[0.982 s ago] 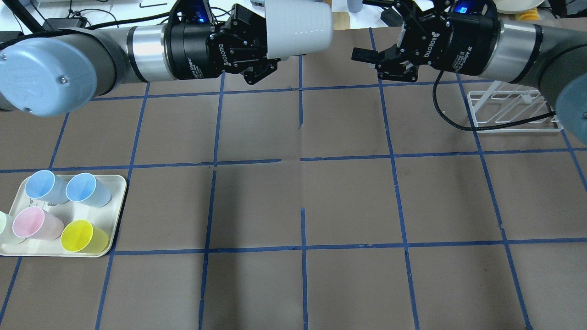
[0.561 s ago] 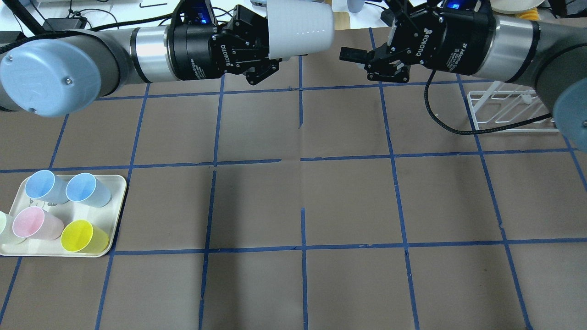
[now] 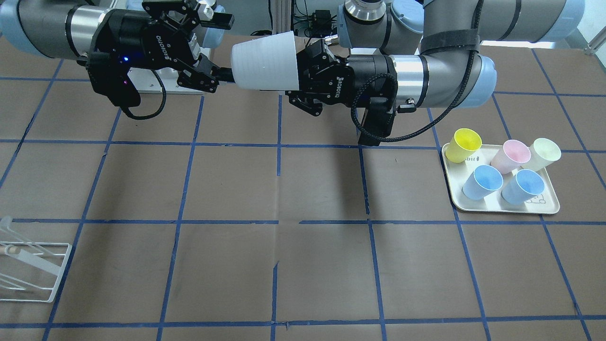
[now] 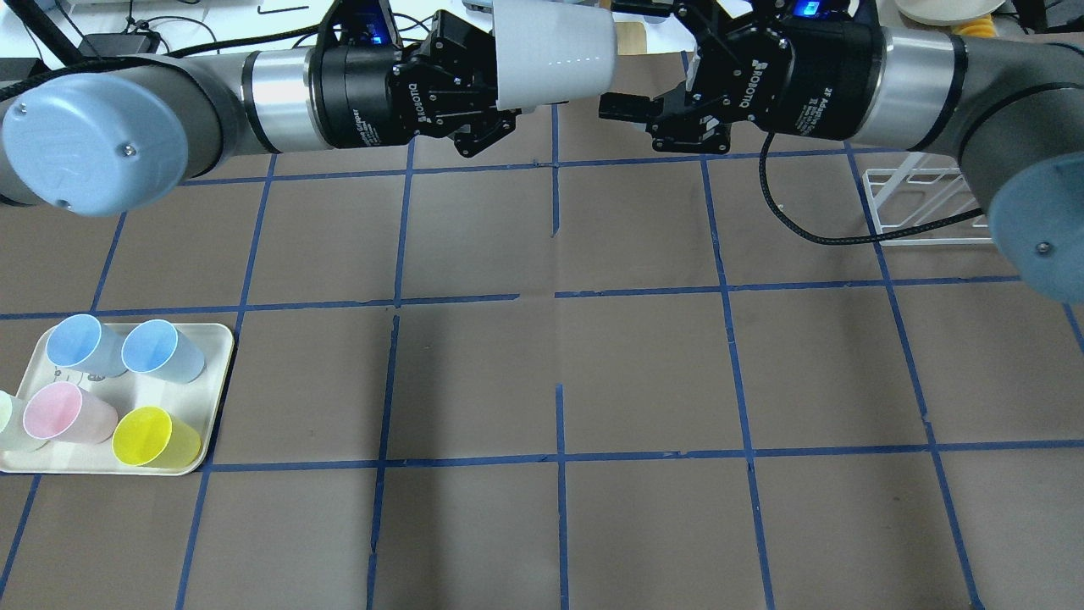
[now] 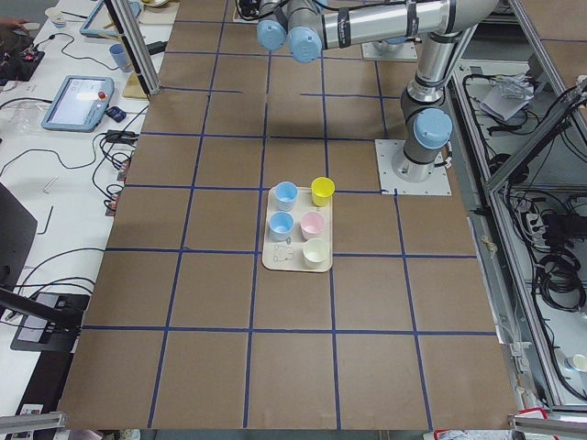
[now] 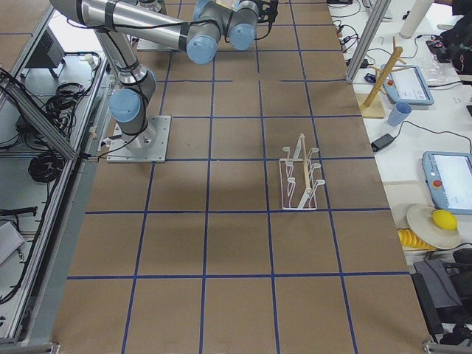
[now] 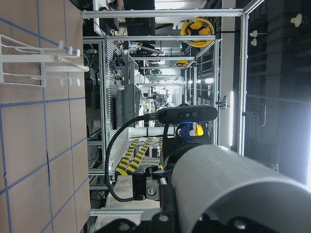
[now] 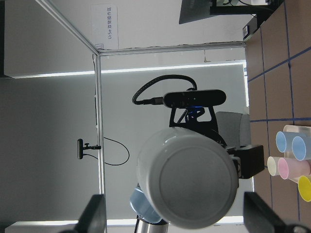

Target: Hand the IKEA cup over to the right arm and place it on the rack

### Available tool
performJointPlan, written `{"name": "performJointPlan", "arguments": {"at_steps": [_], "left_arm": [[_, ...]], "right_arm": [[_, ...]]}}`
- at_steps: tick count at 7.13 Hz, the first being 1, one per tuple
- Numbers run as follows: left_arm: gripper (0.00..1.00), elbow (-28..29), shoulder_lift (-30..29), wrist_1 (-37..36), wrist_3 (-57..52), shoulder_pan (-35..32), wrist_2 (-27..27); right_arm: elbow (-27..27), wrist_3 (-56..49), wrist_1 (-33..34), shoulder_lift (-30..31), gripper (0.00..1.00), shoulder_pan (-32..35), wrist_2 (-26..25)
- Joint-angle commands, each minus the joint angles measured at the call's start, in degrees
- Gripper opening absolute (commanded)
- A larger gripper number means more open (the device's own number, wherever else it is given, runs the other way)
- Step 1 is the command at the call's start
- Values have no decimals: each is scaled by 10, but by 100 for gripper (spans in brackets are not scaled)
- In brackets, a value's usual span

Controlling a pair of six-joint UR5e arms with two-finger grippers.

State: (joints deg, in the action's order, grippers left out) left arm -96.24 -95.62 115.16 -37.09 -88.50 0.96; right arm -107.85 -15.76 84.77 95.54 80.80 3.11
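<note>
The IKEA cup, a smooth, pale grey plastic tumbler tapering to a round, soft-edged base, lies horizontal in the air above the brown, blue-taped table. The left gripper is clenched on the cup's wide rim end. The matte black right gripper faces the base with its jaws spread wide, a fingertip level with it on either side. The thin white wire rack stands on the table, well apart.

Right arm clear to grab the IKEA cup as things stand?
Probably yes: the IKEA cup, held level by the left gripper, points its base at the right gripper, whose open jaws face it; nothing lies between.
</note>
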Motion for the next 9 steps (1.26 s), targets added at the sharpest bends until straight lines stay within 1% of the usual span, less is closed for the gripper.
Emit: {"name": "performJointPlan", "arguments": {"at_steps": [1,2,5,7,8,9], "left_arm": [[0,0,0,-1,0,0,-1],[0,0,0,-2,0,0,-1],[0,0,0,-2,0,0,0],[0,1,0,-2,0,0,-1],[0,1,0,-2,0,0,-1],[0,1,0,-2,0,0,-1]], "right_arm": [[3,0,27,-19,100,1,1],[2,2,37,-26,100,1,0],[2,4,36,-26,95,7,-1],[0,33,36,-22,95,13,-2],[3,35,37,-22,92,13,-1],[4,35,38,-22,92,14,0]]}}
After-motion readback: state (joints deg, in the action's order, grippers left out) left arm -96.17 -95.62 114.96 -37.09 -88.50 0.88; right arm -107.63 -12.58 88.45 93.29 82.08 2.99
